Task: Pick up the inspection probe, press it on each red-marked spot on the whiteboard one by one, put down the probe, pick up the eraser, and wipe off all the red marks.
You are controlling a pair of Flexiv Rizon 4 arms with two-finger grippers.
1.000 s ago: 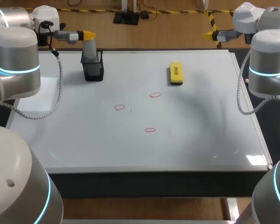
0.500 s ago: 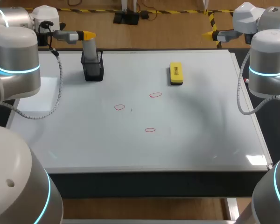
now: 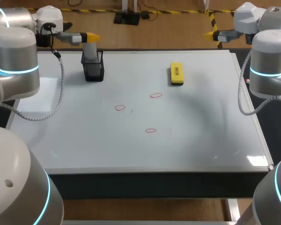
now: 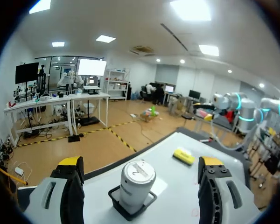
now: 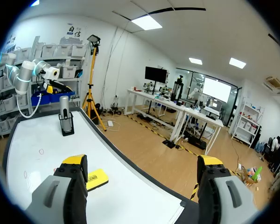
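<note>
The probe (image 3: 89, 48) stands in its holder (image 3: 94, 71), far left on the whiteboard (image 3: 201, 136); the eraser (image 3: 176, 74) lies to its right, the marks (image 3: 155, 95) nearer.

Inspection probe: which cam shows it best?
Left wrist view: the probe stands close and upright in its black holder, ahead of the left gripper. Head view shows it small at the far edge; right wrist view, tiny and distant.
</note>
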